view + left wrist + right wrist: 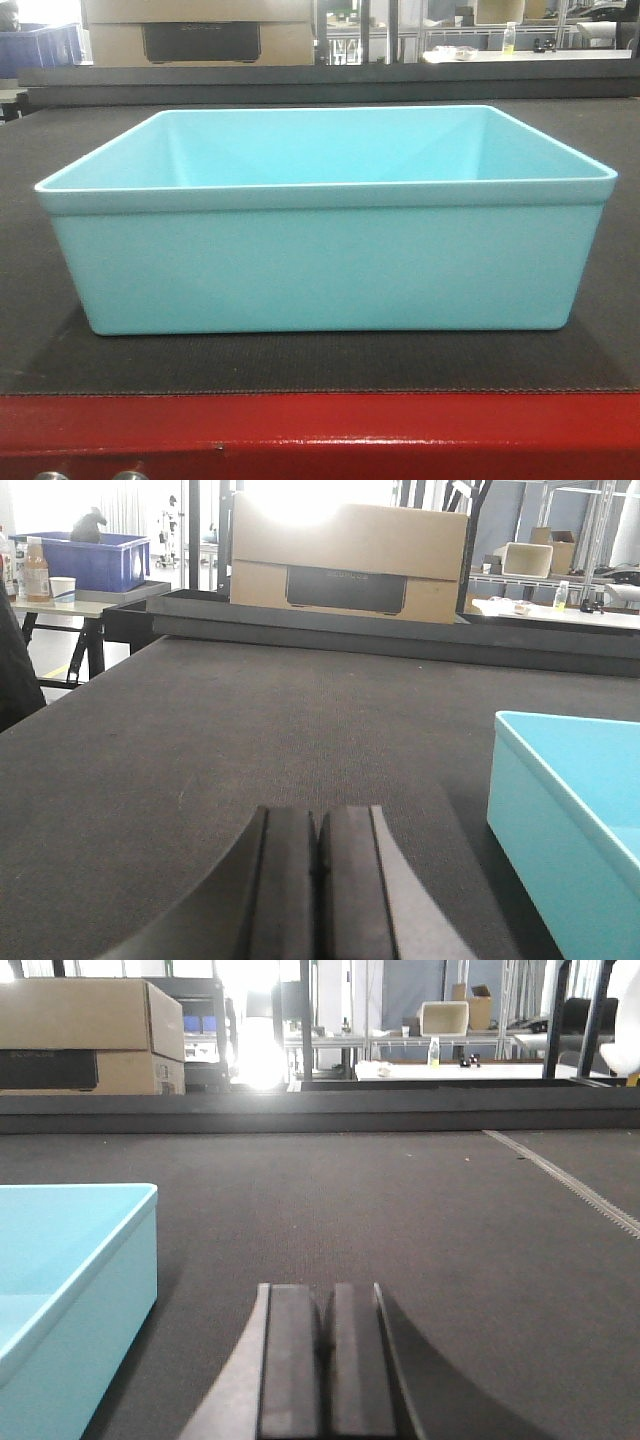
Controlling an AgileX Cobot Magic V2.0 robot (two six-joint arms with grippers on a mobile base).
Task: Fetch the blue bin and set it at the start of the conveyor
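Note:
The blue bin [325,260] rests upright and empty on the black belt of the conveyor start [30,330], just behind its glossy red front edge [330,430]. In the left wrist view the bin [570,820] lies to the right of my left gripper [318,825], which is shut with nothing held, apart from the bin. Seen from the right wrist, the bin [70,1280] is to the left of my right gripper [328,1300], also shut on nothing and apart from it. Neither gripper shows in the front view.
A raised black rail [400,630] borders the belt's far side, with a cardboard box [350,560] behind it. A dark blue crate [85,560] stands on a table at far left. A light seam [570,1180] crosses the belt at right.

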